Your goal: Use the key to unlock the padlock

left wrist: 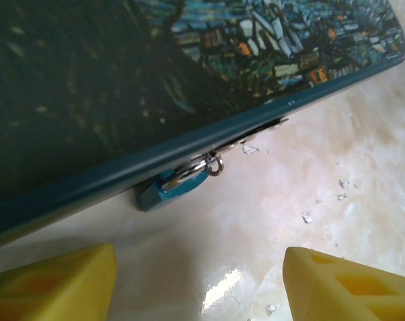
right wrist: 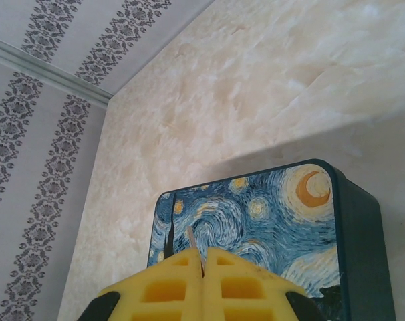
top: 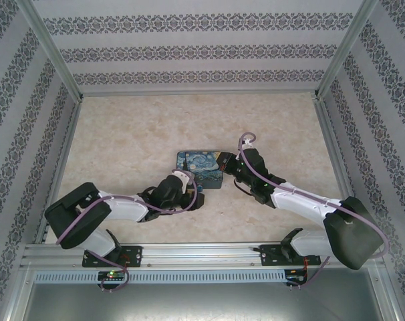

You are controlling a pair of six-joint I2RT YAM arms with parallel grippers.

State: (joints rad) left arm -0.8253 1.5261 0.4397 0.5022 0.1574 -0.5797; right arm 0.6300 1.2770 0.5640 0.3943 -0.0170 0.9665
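- left gripper (left wrist: 199, 287): jaws apart, nothing between them; the nearer arm to the padlock.
- padlock (left wrist: 174, 188): teal, hanging under the near edge of the painted box (left wrist: 89, 100), just ahead of the left gripper, long axis along that edge.
- right gripper (right wrist: 202, 271): clenched on the key (right wrist: 191, 239), blade upward; padlock lies to its left.
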